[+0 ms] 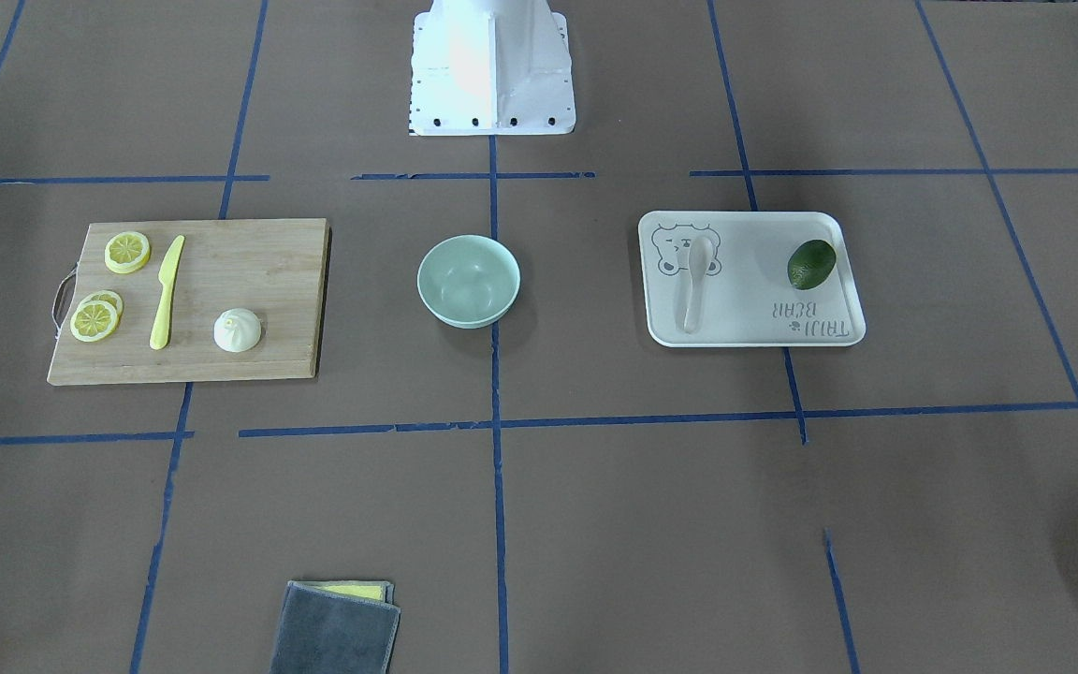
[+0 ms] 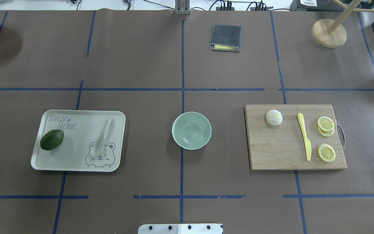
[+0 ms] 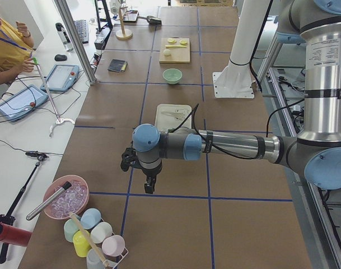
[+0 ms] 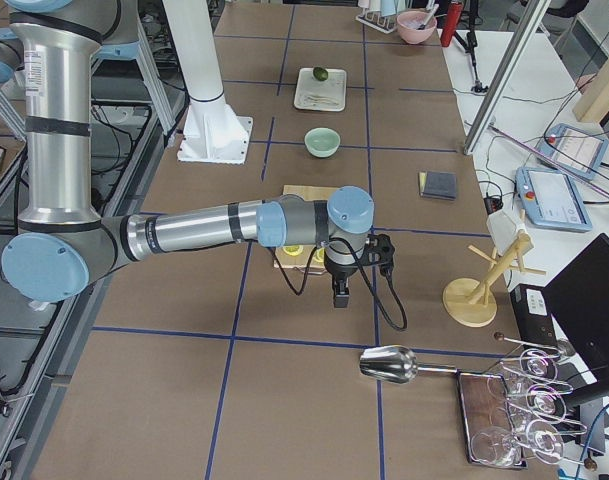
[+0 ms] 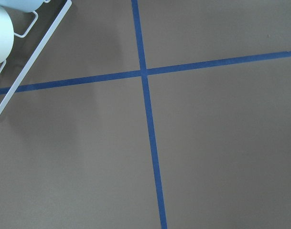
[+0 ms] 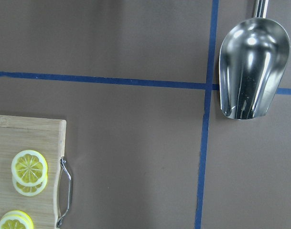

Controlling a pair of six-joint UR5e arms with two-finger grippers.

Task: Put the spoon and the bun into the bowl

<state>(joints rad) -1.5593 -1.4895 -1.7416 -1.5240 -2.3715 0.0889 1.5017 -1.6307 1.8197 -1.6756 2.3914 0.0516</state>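
From across the tabletop (image 1: 595, 524), the mint-green bowl (image 1: 469, 281) stands empty at the middle. The spoon (image 1: 696, 281) lies on the bear-print tray (image 1: 754, 323) on my left side, its scoop over the bear's face, apart from a dark green avocado (image 1: 811, 264). The bun (image 1: 238, 330) sits on the wooden cutting board (image 1: 258, 262) on my right side, near a yellow plastic knife (image 1: 166, 290) and lemon slices (image 1: 127, 252).

From overhead the same layout shows, and a folded grey cloth (image 2: 225, 37) lies beyond the bowl.

From the left end, my left hand (image 3: 150, 185) hangs over bare tabletop, well apart from the tray. I cannot tell whether it is released or clenched.

From the right end, my right hand (image 4: 340, 297) hangs near the board's handle end. I cannot tell its state either.

My left wrist view shows crossed blue tape (image 5: 145, 72) and the corner of a white wire rack (image 5: 33, 58).

My right wrist view shows a metal scoop (image 6: 250, 67) and the board's handle end with lemon slices.
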